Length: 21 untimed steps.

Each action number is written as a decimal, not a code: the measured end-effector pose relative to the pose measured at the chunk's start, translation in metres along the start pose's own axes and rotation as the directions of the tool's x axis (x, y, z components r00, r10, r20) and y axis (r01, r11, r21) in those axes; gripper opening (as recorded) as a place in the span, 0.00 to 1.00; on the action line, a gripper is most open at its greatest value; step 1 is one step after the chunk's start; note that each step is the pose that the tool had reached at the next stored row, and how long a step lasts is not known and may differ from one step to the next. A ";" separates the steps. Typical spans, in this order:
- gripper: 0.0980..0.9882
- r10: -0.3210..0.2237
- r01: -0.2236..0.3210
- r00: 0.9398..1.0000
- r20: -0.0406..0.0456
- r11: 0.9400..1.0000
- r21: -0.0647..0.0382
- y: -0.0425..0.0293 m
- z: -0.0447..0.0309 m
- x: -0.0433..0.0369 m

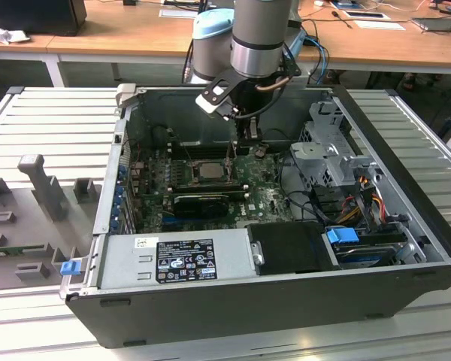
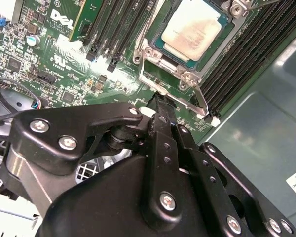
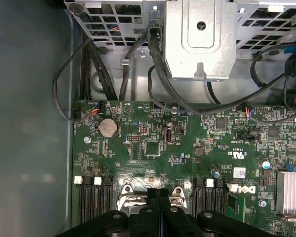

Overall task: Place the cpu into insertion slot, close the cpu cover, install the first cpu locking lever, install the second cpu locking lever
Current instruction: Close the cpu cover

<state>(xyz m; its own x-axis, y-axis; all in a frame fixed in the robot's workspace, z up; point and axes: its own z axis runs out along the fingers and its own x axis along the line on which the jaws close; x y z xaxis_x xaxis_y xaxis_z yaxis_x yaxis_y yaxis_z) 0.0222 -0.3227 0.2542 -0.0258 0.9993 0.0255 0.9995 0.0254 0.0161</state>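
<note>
Gripper (image 2: pixel 160 100) clenched, fingers pressed together, tips just beside the seated cpu (image 2: pixel 192 27); memory slots (image 2: pixel 113 24) flank it. Labelled power supply (image 1: pixel 177 256) well apart.

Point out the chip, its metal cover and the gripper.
chip (image 2: pixel 192 27): second wrist view, middle of its silver top.
cover (image 2: pixel 147 53): second wrist view, corner of its metal frame beside the chip.
gripper (image 2: pixel 160 101): second wrist view, where its shut black fingertips meet.

silver-topped cpu (image 2: pixel 192 27) lies flat in the insertion slot (image 2: pixel 171 63); the cpu cover (image 2: pixel 147 53) seems lowered around it.
</note>
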 end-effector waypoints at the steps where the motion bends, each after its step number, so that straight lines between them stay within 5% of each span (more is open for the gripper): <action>1: 0.01 0.000 0.000 1.000 0.000 1.000 0.000 -0.0003 0.0000 0.0000; 15: 0.01 0.000 0.000 1.000 0.000 1.000 0.000 -0.0066 -0.0001 0.0002; 21: 0.01 0.000 0.000 1.000 0.000 1.000 0.000 -0.0155 0.0048 0.0003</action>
<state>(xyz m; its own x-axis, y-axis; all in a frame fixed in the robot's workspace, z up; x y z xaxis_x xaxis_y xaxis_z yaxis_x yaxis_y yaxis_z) 0.0068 -0.3227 0.2492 -0.0258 0.9993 0.0255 0.9995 0.0254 0.0163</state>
